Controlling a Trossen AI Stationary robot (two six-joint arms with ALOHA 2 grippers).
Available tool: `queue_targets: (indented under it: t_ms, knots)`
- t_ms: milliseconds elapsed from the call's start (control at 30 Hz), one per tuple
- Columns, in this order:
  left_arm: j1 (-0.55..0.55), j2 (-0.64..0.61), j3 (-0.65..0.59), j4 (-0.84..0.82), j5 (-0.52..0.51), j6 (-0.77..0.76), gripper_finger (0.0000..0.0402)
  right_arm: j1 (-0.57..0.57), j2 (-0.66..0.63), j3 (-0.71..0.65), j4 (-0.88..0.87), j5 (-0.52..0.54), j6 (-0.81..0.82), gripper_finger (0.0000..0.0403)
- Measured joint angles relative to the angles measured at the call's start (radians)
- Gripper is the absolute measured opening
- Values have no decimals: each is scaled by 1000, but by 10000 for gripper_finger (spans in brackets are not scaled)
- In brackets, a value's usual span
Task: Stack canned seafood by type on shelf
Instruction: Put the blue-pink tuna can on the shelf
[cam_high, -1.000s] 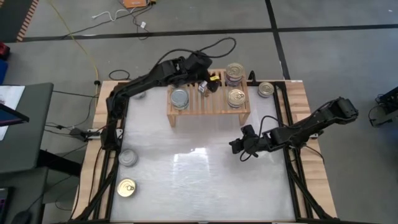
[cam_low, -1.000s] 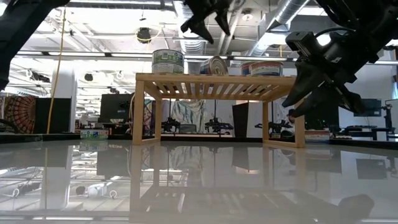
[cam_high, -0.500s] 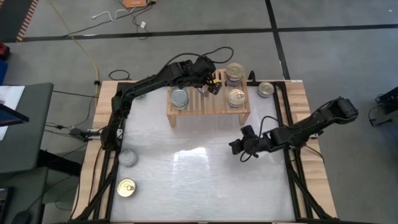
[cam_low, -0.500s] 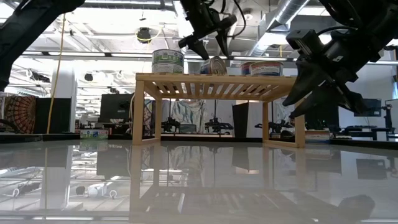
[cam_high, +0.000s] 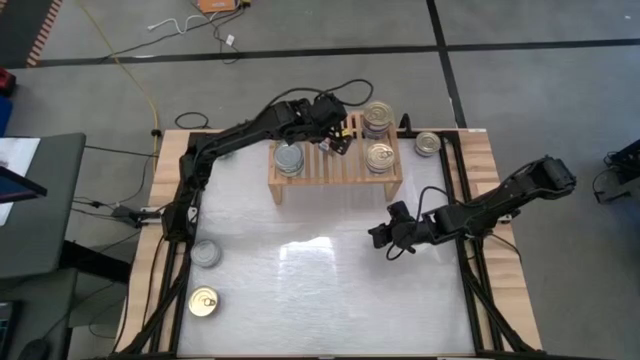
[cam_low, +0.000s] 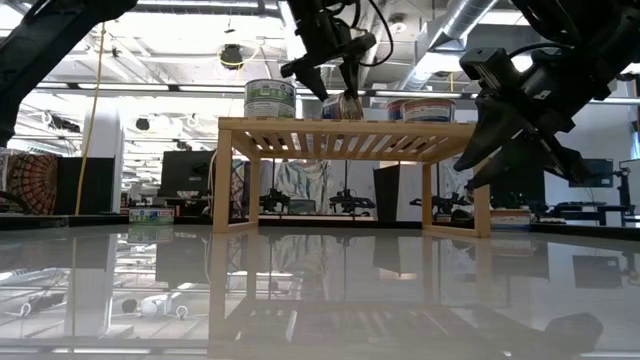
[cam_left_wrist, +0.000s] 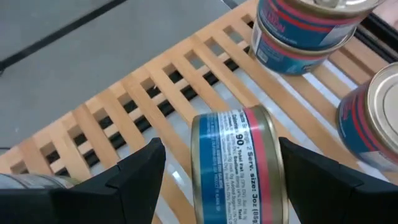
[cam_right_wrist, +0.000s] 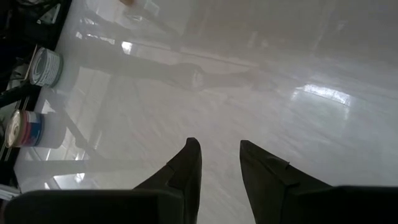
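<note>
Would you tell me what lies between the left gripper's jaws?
A blue-and-red can, lying on its side above the shelf, as the left wrist view shows; the left gripper is open.

Looks like an open lab or workshop: exposed ceiling ducts (cam_low: 470, 15), fluorescent lights, monitors (cam_low: 185, 170) on benches behind, yellow cable (cam_high: 130, 75) across concrete floor.

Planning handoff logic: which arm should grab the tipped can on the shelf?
Left. The left gripper already straddles the tipped can on the shelf, fingers open. The right gripper hangs over bare table, off the shelf.
</note>
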Motion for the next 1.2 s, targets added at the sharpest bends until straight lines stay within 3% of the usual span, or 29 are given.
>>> queue_targets:
  t_ms: [433,700,900,1200]
  knots:
    - [-13,19,-25,5,34,-54,285,0,0,0,4,0,0,134]
    - [4,16,-25,7,85,-60,180,0,0,0,4,0,-1,134]
    - [14,5,-25,21,146,-62,180,0,0,0,4,0,-2,134]
    - [-2,-105,-24,69,192,-78,180,3,-2,0,-72,-50,-8,134]
